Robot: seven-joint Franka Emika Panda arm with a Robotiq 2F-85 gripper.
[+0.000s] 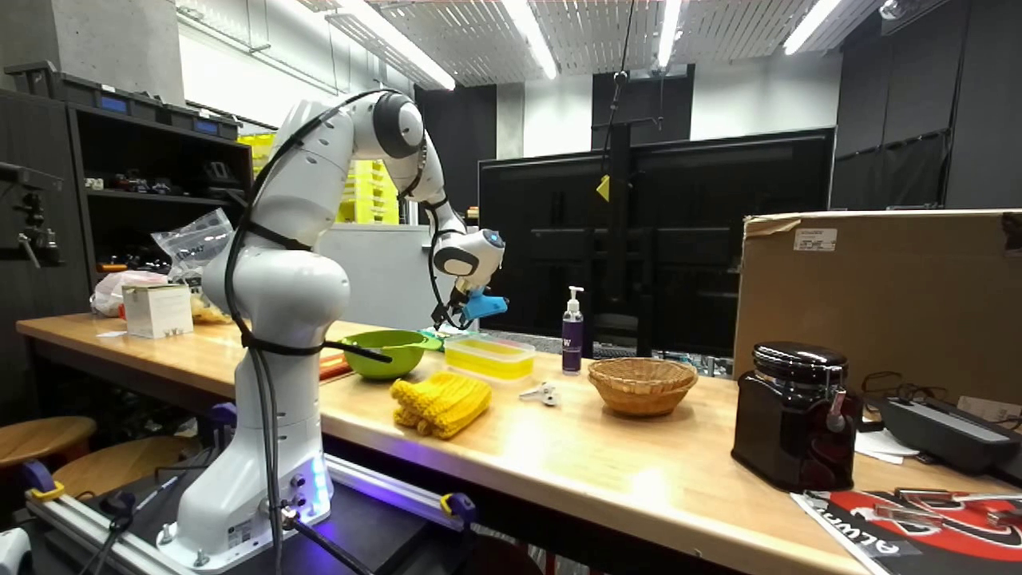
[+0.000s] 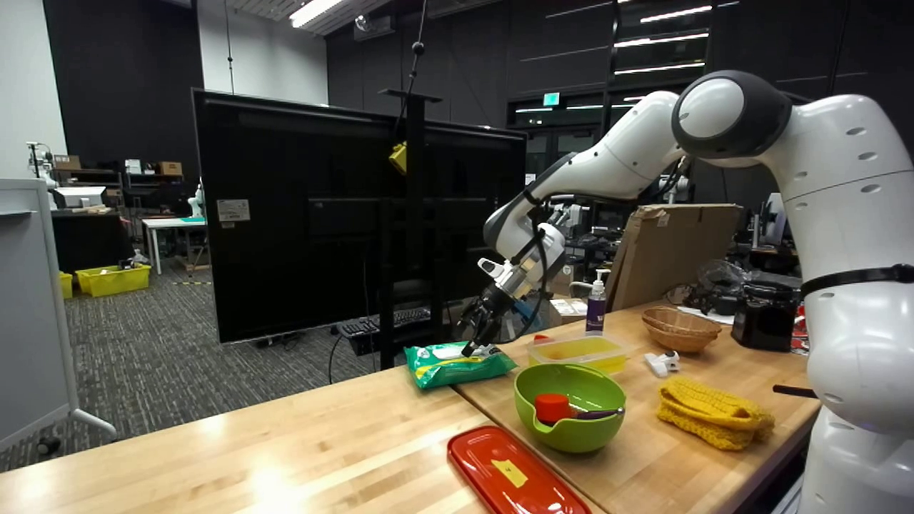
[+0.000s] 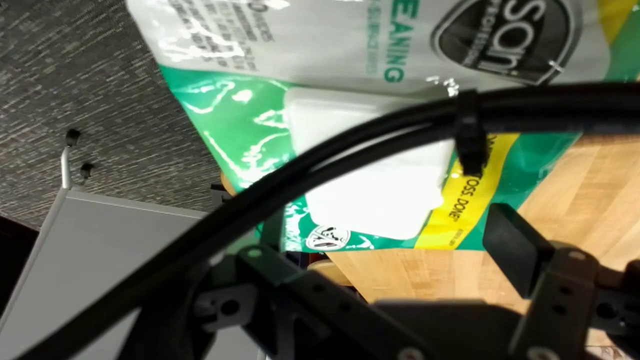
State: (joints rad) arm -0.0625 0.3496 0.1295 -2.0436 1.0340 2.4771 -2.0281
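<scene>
One glossy green, grey and yellow plastic packet of wipes (image 2: 446, 373) lies near the centre of an exterior view, at the far edge of the pale wooden table (image 2: 321, 428); its white rectangular lid (image 3: 375, 200) shows large in the upper middle of the wrist view. The black two-fingered gripper (image 3: 392, 239) shows at the bottom of that view, fingers spread wide and gripping nothing, close over the packet; whether a fingertip touches the plastic cannot be told. A thick black cable (image 3: 250, 207) slants across from the lower left to the right edge. Below the packet in an exterior view are a lime-green plastic bowl (image 2: 585, 437) with a red cylindrical piece (image 2: 551, 407) inside, and a flat red oblong tray or lid (image 2: 480, 450) bearing a yellow paper slip (image 2: 509, 472). Mid-frame in an exterior view sits a clear rectangular plastic box (image 1: 489, 367), a folded mustard-yellow knitted cloth (image 1: 441, 403) to its lower left, a purple pump-top bottle (image 1: 572, 339) and a round wicker basket (image 1: 640, 398) to its right; a glossy black canister (image 1: 794, 435) stands lower right.
</scene>
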